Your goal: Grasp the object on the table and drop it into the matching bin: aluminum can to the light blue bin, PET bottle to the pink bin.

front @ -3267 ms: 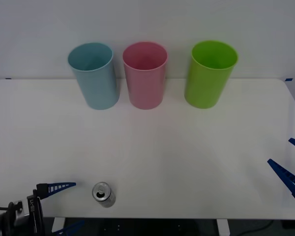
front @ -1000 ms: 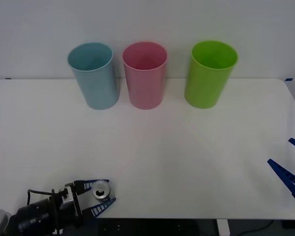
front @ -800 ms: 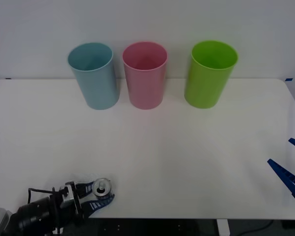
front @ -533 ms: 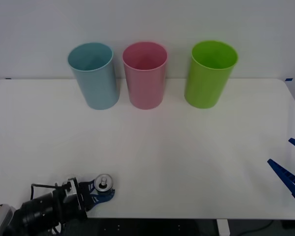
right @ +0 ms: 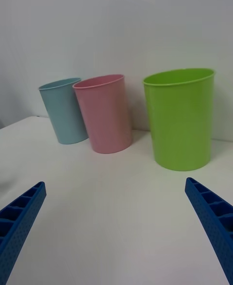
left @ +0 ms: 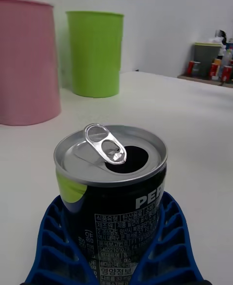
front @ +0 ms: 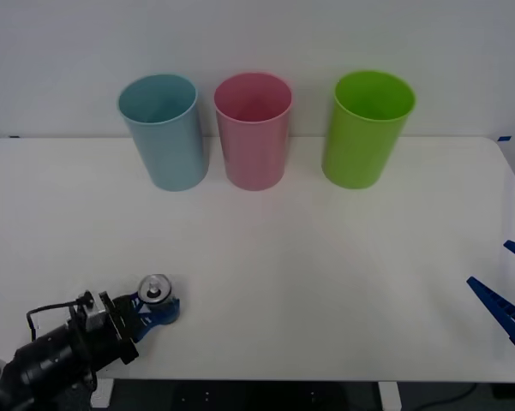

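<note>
The aluminum can (front: 155,288) is small and silver-topped with a dark body, and it stands upright near the front left of the white table (front: 326,257). My left gripper (front: 158,306) is shut on it. In the left wrist view the blue fingers (left: 51,236) hug the can (left: 111,183) on both sides below its pull-tab top. The light blue bin (front: 161,128) and the pink bin (front: 253,128) stand side by side at the back. My right gripper (front: 506,295) waits open at the right edge, far from the can.
A lime green bin (front: 366,128) stands to the right of the pink one at the back. The right wrist view shows the light blue bin (right: 63,110), pink bin (right: 104,113) and green bin (right: 182,118) in a row. Bare tabletop lies between the can and the bins.
My left gripper came in from the left, closed around the can and has shifted with it to the left and away from the front edge. The right arm has not moved.
</note>
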### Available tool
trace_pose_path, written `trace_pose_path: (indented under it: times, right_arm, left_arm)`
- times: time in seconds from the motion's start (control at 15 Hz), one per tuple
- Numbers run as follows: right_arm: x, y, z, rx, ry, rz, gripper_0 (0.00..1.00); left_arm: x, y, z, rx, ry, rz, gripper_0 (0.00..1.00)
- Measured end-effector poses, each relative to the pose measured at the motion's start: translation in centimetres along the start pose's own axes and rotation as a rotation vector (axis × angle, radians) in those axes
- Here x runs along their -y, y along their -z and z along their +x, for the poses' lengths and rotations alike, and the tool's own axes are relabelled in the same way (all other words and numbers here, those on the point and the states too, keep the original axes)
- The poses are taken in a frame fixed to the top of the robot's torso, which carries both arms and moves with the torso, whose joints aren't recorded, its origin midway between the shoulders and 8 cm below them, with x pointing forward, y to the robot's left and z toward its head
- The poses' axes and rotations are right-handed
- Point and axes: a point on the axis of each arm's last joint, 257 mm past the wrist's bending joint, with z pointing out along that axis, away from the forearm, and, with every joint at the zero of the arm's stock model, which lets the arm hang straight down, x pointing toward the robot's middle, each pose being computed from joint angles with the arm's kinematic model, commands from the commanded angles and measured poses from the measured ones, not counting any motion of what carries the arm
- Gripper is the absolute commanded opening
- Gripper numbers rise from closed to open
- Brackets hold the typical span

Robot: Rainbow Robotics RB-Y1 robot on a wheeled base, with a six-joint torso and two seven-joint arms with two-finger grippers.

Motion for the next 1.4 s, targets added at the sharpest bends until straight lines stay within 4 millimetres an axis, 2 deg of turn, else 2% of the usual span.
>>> trace_pose_path:
  times: [0.4,0.67,1.07,1.4]
  right_arm:
    - [0.0,0.0,0.0,0.000,0.000,0.000,1.00]
    - [0.0,0.0,0.0,0.000,0.000,0.000,1.00]
    - [0.0,0.0,0.0,0.000,0.000,0.000,1.00]
    - [0.0,0.0,0.0,0.000,0.000,0.000,1.00]
  left_arm:
    - [-5.4,-0.1,-1.9,0.046,0.038,-0.168,0.00]
    - [-8.6,0.2,-3.8,0.087,0.073,-0.234,0.00]
    - [-11.8,0.0,-8.9,0.174,0.139,-0.248,0.00]
    - [-14.1,-1.8,-12.9,0.215,0.120,-0.255,0.00]
